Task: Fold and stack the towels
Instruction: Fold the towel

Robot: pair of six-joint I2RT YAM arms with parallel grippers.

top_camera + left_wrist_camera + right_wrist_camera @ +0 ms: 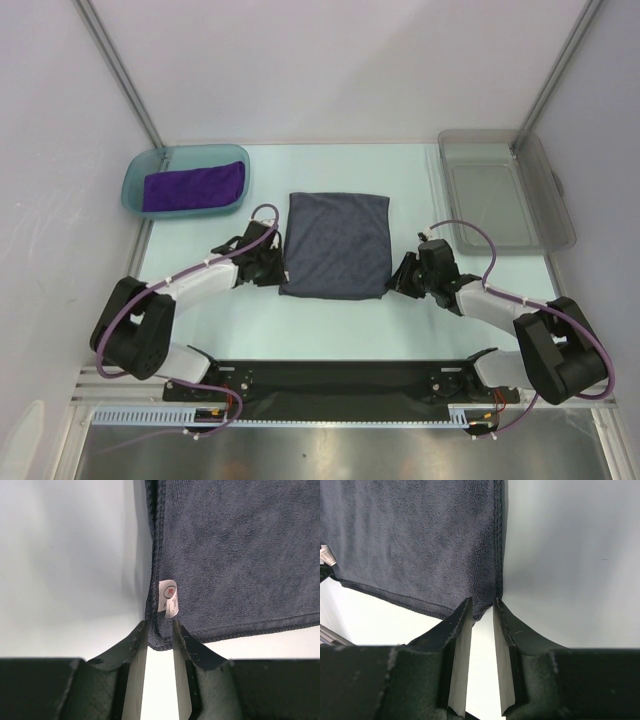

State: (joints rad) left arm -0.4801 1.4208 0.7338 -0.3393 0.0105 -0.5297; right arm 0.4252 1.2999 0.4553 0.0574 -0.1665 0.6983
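1. Upper left of the overhead view: a teal plastic tray [135, 180] holds a folded deep purple towel [193, 186].
2. Left of centre: the left gripper [160, 636] has its jaws drawn narrow but still parted at the lower-left corner of the grey-blue towel [336, 245].
3. Centre: that towel lies flat on the pale table [330, 335], folded into a rough square. A small white label [168, 597] at its left edge bears a red mark, possibly an "R", too small to read.
4. Right of centre: the right gripper [482, 611], jaws equally narrow, is at the lower-right corner.
5. Upper right: a clear grey bin [495, 200].
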